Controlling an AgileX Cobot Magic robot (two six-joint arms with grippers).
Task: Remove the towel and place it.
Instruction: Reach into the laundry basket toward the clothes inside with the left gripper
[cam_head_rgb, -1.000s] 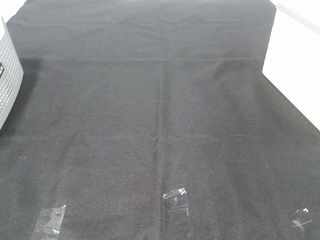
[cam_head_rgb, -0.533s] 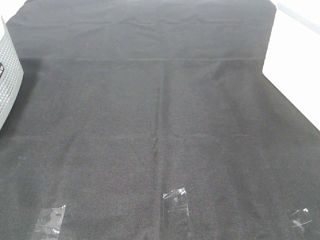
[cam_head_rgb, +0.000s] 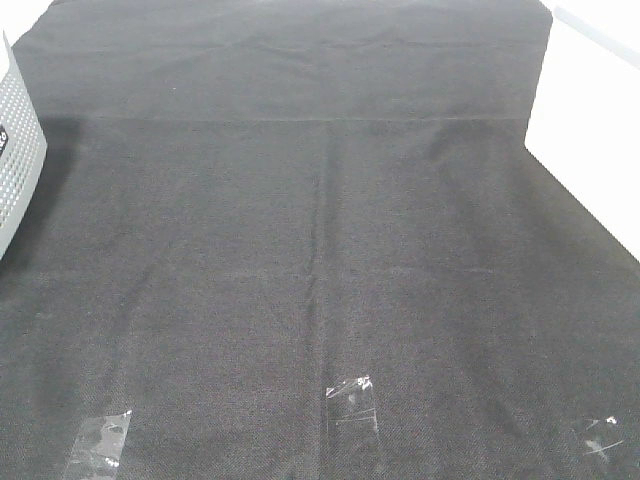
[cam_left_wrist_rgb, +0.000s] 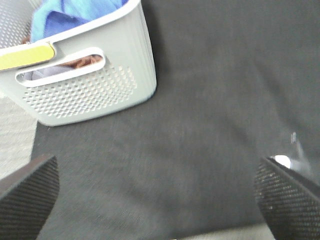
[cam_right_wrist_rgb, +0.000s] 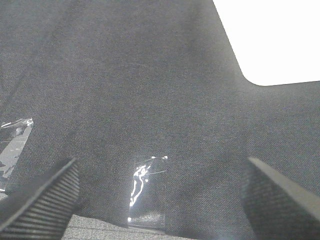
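Left gripper (cam_left_wrist_rgb: 157, 192): I see both fingers at the frame's corners, spread wide, nothing between them, hanging over the black cloth (cam_head_rgb: 320, 250). Right gripper (cam_right_wrist_rgb: 160, 200): same, fingers wide apart, empty, over the cloth.

The towel (cam_left_wrist_rgb: 75, 12) is bright blue and sits bunched inside the pale grey basket (cam_left_wrist_rgb: 90, 85), showing above its rim. I only see it in the left wrist view. The basket has a perforated wall, a handle slot and a yellow strip (cam_left_wrist_rgb: 25, 56) on the rim. Something brownish shows through the slot; I can't tell what it is. In the high view just a sliver of the basket (cam_head_rgb: 18, 150) shows at the left edge of the table, standing on the cloth, and its inside is out of frame.

The cloth lies flat, with creases down the middle and across the far part. There are three clear tape patches near the front edge: left (cam_head_rgb: 100, 440), centre (cam_head_rgb: 352, 395) and right (cam_head_rgb: 600, 437). One patch (cam_right_wrist_rgb: 145, 187) lies under the right gripper. A white object with a rounded corner shows on the right, on the cloth.
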